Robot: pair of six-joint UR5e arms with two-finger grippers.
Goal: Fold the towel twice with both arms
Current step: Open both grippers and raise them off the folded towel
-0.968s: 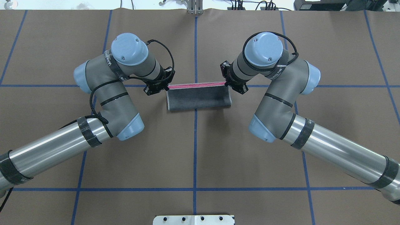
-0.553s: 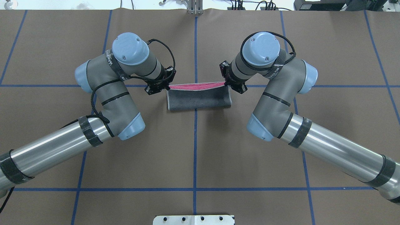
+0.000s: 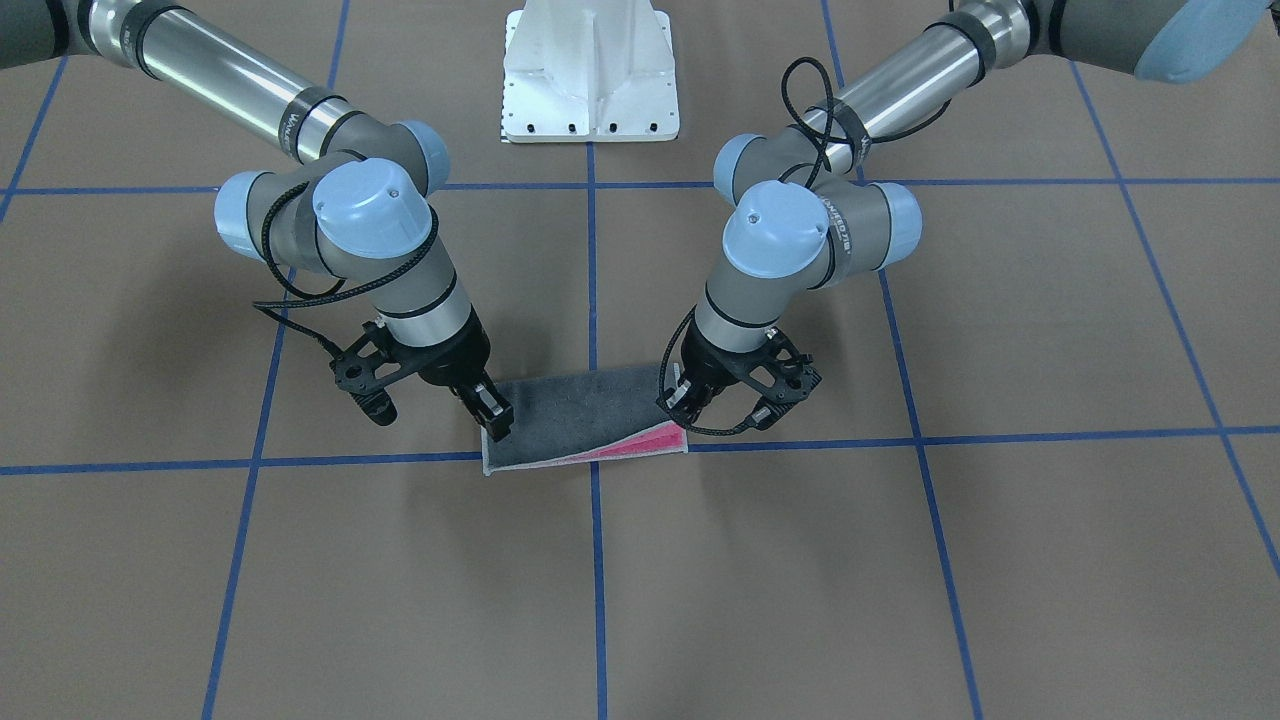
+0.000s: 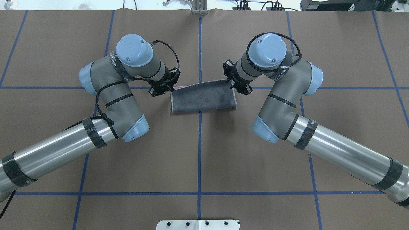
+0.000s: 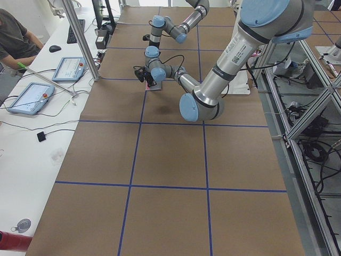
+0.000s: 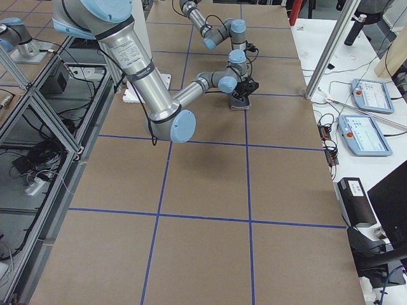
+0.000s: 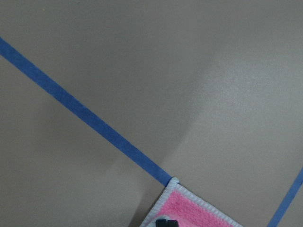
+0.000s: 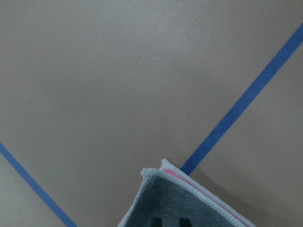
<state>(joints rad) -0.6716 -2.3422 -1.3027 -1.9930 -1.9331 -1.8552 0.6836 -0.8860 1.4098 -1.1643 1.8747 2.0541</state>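
The towel lies folded in half on the brown table, grey face up, and also shows in the overhead view. A pink wedge shows along its far edge at my left gripper's end. My left gripper is shut on the top layer's corner, held back from the edge; its wrist view shows the pink corner. My right gripper is opening at the other top corner, which lies over the lower layer's edge. In the overhead view the grippers, left and right, are mostly hidden under the wrists.
The white pedestal base stands on the robot's side of the table. Blue tape lines cross the brown mat. A side bench with tablets and a seated person is beyond the table's far edge.
My right gripper has begun to open, and the top layer now covers the pink strip at that end. The left end has barely moved. Only a pink sliver remains there.
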